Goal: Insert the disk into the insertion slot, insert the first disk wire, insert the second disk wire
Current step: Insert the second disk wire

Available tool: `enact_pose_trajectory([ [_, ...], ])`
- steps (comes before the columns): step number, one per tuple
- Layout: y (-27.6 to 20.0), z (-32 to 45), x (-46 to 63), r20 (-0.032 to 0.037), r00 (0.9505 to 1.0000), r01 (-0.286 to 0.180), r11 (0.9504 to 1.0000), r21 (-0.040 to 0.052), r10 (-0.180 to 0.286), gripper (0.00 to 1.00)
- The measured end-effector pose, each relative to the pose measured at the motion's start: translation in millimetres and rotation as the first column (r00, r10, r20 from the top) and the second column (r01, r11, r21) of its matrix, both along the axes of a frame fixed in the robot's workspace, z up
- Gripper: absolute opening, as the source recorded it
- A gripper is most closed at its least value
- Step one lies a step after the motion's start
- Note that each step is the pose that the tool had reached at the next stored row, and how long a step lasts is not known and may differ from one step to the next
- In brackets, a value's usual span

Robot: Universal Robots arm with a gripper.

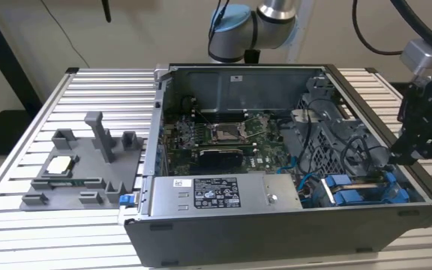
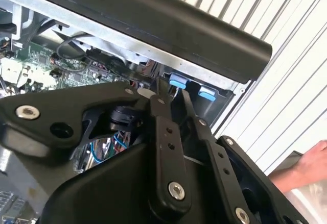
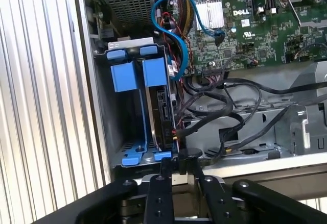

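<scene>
The disk (image 3: 162,113) stands on edge in the insertion slot (image 3: 127,132), a grey bay with blue plastic rails at the case's front corner. In the exterior view its blue carrier (image 1: 359,192) shows low in the case at the right. Loose black wires (image 3: 225,106) curl beside the disk, and their ends lie near its edge. My gripper (image 3: 179,160) hovers over the case wall just outside the bay. Its fingers (image 2: 162,106) are a narrow gap apart with nothing between them. In the exterior view my gripper (image 1: 402,157) hangs above the case's right wall.
The open case (image 1: 276,236) lies on a slatted table. A silver box (image 1: 216,194) with a black-and-white label sits at its front, the green motherboard (image 1: 231,138) behind. A blue cable (image 3: 171,9) loops over the board. A grey fixture plate (image 1: 81,169) lies at the exterior view's left. A person's hand (image 2: 306,168) rests near the table's edge.
</scene>
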State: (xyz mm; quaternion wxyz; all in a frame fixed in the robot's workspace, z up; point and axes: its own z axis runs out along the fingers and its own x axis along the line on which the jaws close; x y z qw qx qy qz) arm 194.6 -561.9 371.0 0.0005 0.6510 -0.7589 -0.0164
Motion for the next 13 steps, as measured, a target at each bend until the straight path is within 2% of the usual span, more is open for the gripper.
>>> enact_pose_trajectory([
  [2,-0.4,-1.0,0.0,-0.0001,1.0,0.0,1.0,0.005,0.0,0.32],
  [3,-0.7,-1.6,0.0,-0.0001,1.0,0.0,0.9999,0.0104,0.0,0.38],
  [5,-1.0,-2.5,0.0,-0.0004,1.0,0.0,0.9998,0.0216,0.0,0.38],
  [6,-1.0,-2.8,0.0,-0.0013,1.0,0.003,0.9989,0.0473,-0.003,0.38],
  [8,-1.8,-3.3,0.0,-0.0014,1.0,0.005,0.9974,0.072,-0.005,0.38],
  [10,-3.7,-4.6,0.0,-0.0014,1.0,0.006,0.9963,0.0858,-0.006,0.38],
  [13,-7.7,-7.3,0.0,-0.0015,1.0,0.008,0.9949,0.1003,-0.008,0.38],
])
